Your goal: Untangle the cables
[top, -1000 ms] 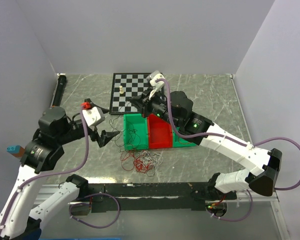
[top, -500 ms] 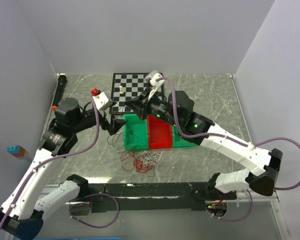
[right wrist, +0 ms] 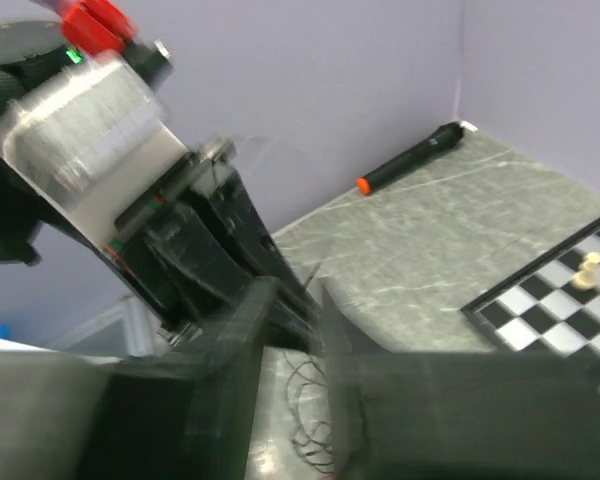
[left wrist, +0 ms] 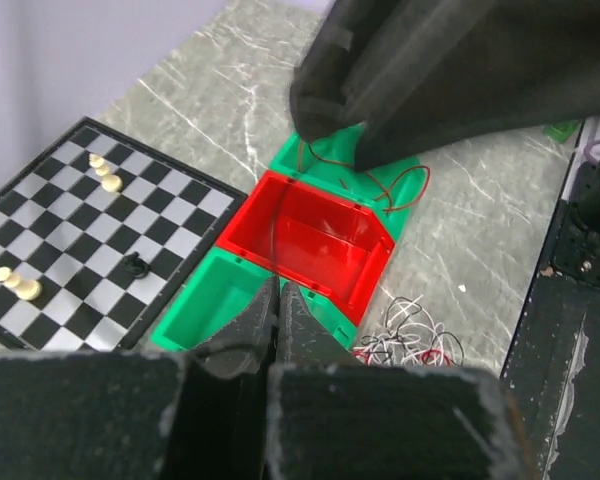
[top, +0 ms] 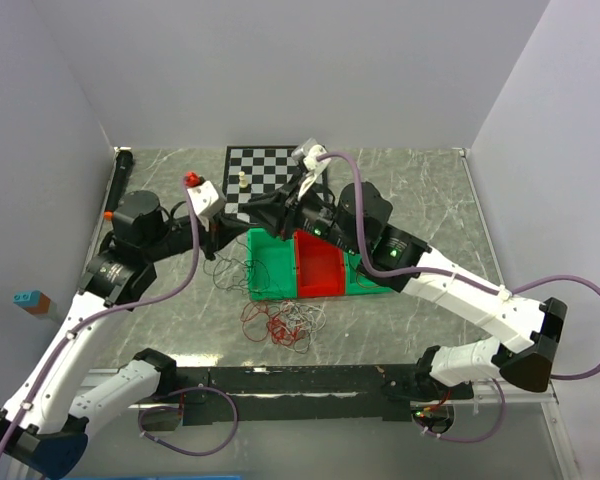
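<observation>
Left wrist view shows the left jaws pressed fully together above the green tray [left wrist: 202, 305]. A hair-thin dark strand [left wrist: 274, 250] seems to run from their tips up across the red bin [left wrist: 315, 235] towards the right jaws, which loom black overhead. I judge the left jaws are pinching one wire of the cables [left wrist: 410, 338]. A red loop [left wrist: 382, 186] lies in the far green bin. The right wrist view is blurred and shows only a narrow slit between its fingers, so I cannot tell whether they hold anything.

From the top external view, most of the cables [top: 280, 322] lie in a red, white and black heap on the bench [top: 420, 195], just in front of the tray [top: 263, 291]. Black loops [top: 225, 268] trail beside the tray's left wall.

The step in hand looks like drawing one strand free between the two arms.
- Keep the left pinch firm, because wire this fine may slip out even from closed jaws.
- Pull slowly and away from the right arm.
- Keep the strand clear of the bin's rim and the tray's wall, where it could snag.
- Pause if the heap starts to drag along as one lump.
- Stay clear of the chessboard [top: 270, 165] and its pieces.
</observation>
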`<state>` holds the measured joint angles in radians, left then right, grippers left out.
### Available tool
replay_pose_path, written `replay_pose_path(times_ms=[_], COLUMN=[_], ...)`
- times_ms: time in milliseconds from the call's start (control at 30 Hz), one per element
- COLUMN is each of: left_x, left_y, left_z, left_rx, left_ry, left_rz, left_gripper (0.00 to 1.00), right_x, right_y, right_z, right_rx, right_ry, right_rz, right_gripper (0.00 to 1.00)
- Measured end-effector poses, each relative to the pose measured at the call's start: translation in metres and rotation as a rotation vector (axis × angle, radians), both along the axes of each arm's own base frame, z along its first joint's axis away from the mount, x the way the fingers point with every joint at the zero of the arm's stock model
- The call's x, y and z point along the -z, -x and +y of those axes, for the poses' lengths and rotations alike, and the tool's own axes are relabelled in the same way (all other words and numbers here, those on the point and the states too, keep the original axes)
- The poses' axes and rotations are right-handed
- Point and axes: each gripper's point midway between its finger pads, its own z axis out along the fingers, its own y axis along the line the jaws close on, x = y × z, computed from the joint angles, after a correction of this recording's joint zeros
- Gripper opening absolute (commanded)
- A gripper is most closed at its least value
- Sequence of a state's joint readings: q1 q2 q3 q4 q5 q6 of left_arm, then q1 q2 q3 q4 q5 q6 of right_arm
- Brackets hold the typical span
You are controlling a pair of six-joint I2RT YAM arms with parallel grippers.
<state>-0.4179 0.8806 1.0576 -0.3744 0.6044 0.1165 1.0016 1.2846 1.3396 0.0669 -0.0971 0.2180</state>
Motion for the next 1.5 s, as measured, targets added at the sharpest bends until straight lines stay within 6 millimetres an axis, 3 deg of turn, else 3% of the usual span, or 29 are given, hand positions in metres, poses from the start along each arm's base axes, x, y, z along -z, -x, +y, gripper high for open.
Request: replay_pose_path(times_ms=[67,167,367,567,633,700,900,1067,1200,1300,1367,1500], left_x=[-0.008,-0.032,-0.067,-0.088,-0.093,-0.102,-0.131,-0.152,-0.162,-0.167,-0.171,-0.178], left_y=[0.000,0.001,0.013,0.023,0.026,0.029,0.036,0.044,0.047,0.050,0.052,0.055], left_z=[0.001,0.005,0.013,0.018,0.020,0.021,0.025,0.027,0.027,0.028,0.029,0.031], left_rx=[-0.009,-0.026,-0.039,-0.037,-0.037,-0.037,-0.037,-0.032,-0.028,-0.025,-0.026,-0.037], left_ry=[0.005,0.026,0.048,0.052,0.052,0.053,0.072,0.095,0.107,0.114,0.119,0.131], left_rz=[-0.011,-0.064,-0.149,-0.191,-0.201,-0.222,-0.281,-0.321,-0.330,-0.331,-0.333,-0.350], left_gripper=[0.01,0.01,0.01,0.01,0.01,0.01,0.01,0.01,0.01,0.01,0.01,0.01], right_x=[0.005,0.028,0.099,0.190,0.211,0.216,0.198,0.218,0.239,0.245,0.241,0.229], right_y=[0.001,0.003,0.014,0.027,0.034,0.038,0.047,0.046,0.032,0.022,0.019,0.017], right_z=[-0.003,-0.016,-0.046,-0.054,-0.055,-0.053,-0.029,0.002,0.018,0.022,0.023,0.026], right_rx=[0.007,0.033,0.065,0.053,0.044,0.030,-0.036,-0.051,-0.001,0.047,0.061,0.072], right_ry=[0.000,0.022,0.102,0.222,0.252,0.254,0.194,0.221,0.240,0.233,0.214,0.168], right_rz=[0.009,0.036,0.121,0.241,0.265,0.264,0.196,0.187,0.193,0.198,0.197,0.222], right_gripper=[0.69,0.84,0.95,1.00,1.00,1.00,1.00,0.98,0.87,0.46,0.00,0.00])
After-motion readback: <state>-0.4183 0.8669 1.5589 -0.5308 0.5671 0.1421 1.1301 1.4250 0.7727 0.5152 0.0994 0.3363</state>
